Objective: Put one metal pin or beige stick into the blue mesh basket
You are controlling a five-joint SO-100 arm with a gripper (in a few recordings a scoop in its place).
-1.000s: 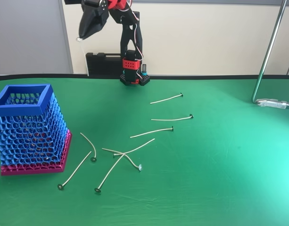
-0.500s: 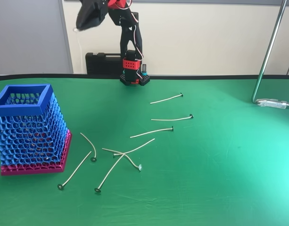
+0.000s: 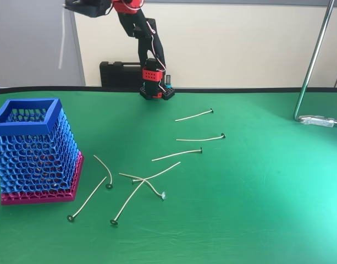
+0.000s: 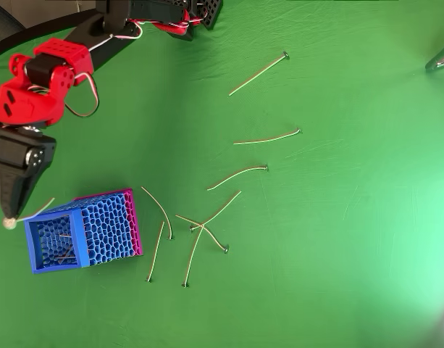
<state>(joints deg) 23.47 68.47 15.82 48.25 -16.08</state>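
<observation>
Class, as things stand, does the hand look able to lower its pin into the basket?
Probably yes: the hand holds a pin beside the basket, whose open top is unobstructed; it must shift slightly over the rim first.

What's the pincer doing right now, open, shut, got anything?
Pincer: shut on a beige stick, held high beside the blue mesh basket's rim in the overhead view.

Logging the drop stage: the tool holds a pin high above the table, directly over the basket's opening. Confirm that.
Not directly over the opening. In the overhead view the tool and its pin sit beside the blue mesh basket, near its right rim. It does hold the pin high.
</observation>
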